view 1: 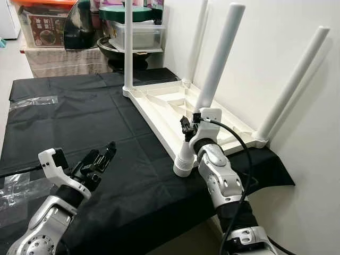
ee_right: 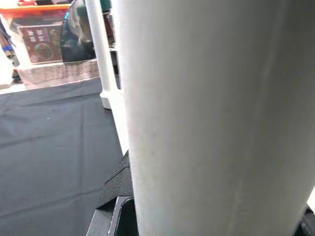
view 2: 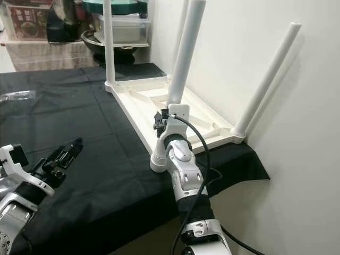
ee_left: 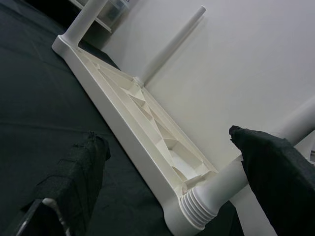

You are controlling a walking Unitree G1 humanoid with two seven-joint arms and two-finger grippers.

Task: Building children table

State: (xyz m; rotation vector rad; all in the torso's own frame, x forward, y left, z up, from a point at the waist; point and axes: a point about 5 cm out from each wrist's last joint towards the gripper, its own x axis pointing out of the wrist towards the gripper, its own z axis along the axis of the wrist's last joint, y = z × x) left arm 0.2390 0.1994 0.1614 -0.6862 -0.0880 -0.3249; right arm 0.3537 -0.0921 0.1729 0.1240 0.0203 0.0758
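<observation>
The children's table top (view 1: 175,103) lies upside down at the desk's right edge so legs screw in; my right gripper (view 1: 189,127) clamps the near leg (view 1: 215,69), my left gripper (view 1: 101,156) hovers open.

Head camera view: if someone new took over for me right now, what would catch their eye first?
First, the white table top, lying upside down on the black cloth against the wall, with four white legs pointing up. Next, the right gripper, closed around the near leg just above its ribbed base at the table's front corner. The left gripper hovers open over the cloth, to the left.
</observation>
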